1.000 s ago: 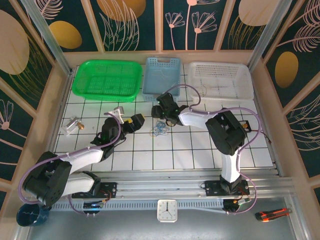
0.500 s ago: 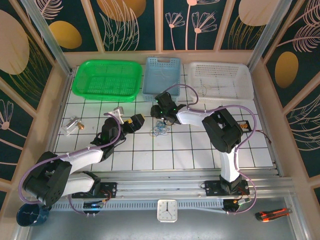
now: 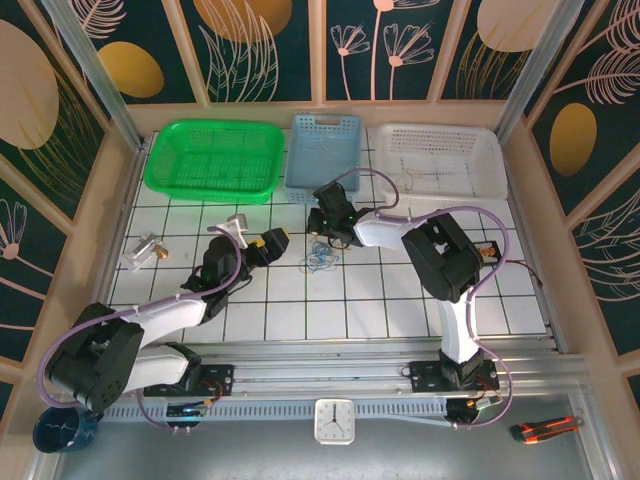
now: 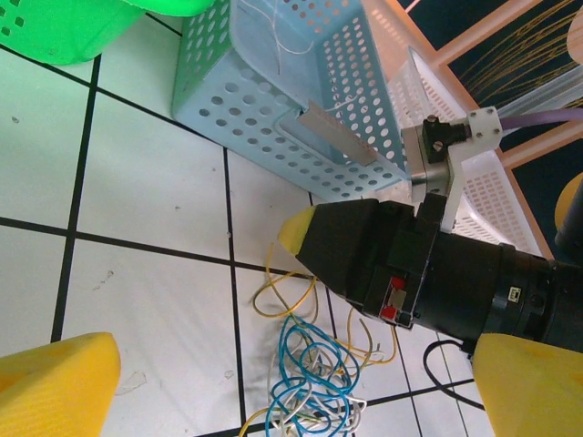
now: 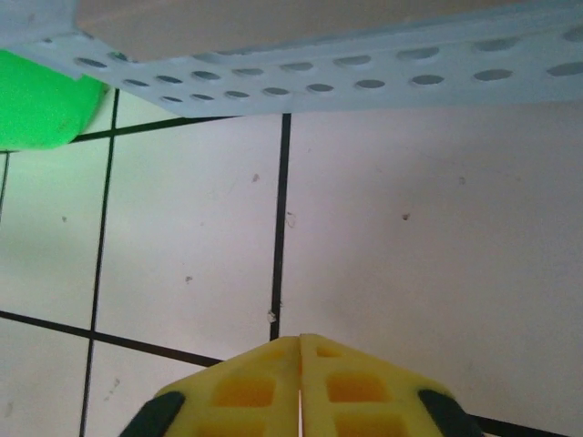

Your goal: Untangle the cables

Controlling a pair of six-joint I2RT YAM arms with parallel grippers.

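right gripper (image 5: pixel 301 364): jaws together at far edge of cables (image 4: pixel 310 364), likely to pinch 1 strand, hold unconfirmed | left gripper (image 3: pixel 272 243): jaws apart, left of them, poised to brace

green basket (image 3: pixel 212 157), blue basket (image 3: pixel 323 150), white basket (image 3: pixel 440 160) along the far edge

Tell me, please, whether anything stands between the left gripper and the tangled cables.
Nothing visible does: bare white tile lies between the open left gripper and the cables. The right gripper, shut, sits low at the tangle's far edge, near the blue basket, so it crowds that side only.
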